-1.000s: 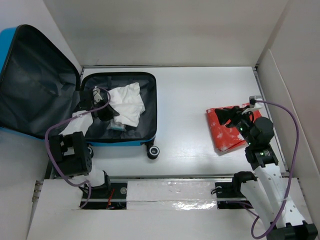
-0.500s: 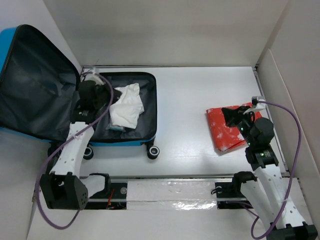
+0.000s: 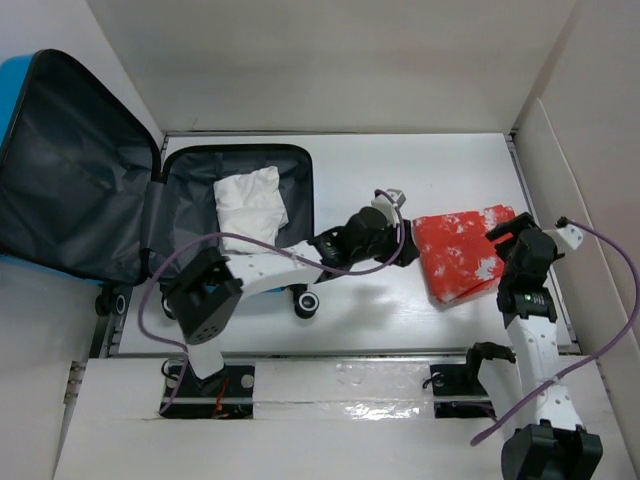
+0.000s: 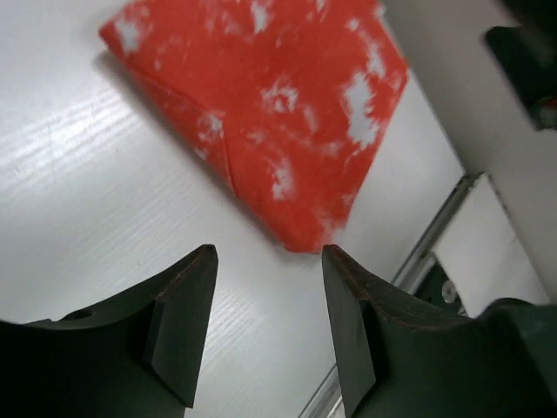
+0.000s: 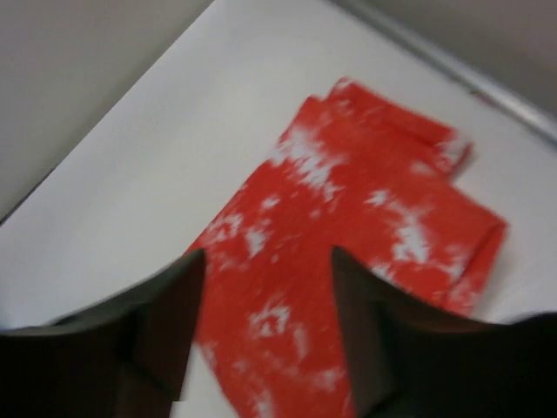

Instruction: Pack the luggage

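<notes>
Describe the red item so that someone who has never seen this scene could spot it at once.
Start at the open blue luggage on the left of the white table and look right. There, flat on the table, lies a folded red cloth blotched with white. It is the only red thing; the other cloth, plain white, sits inside the luggage.

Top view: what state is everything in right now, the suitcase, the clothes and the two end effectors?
luggage: open, lid swung out to the left.
white cloth: folded, lying inside the luggage.
red cloth: folded, lying outside the luggage.
left end effector: open, empty, beside the red cloth.
right end effector: open, empty, facing the red cloth.
</notes>
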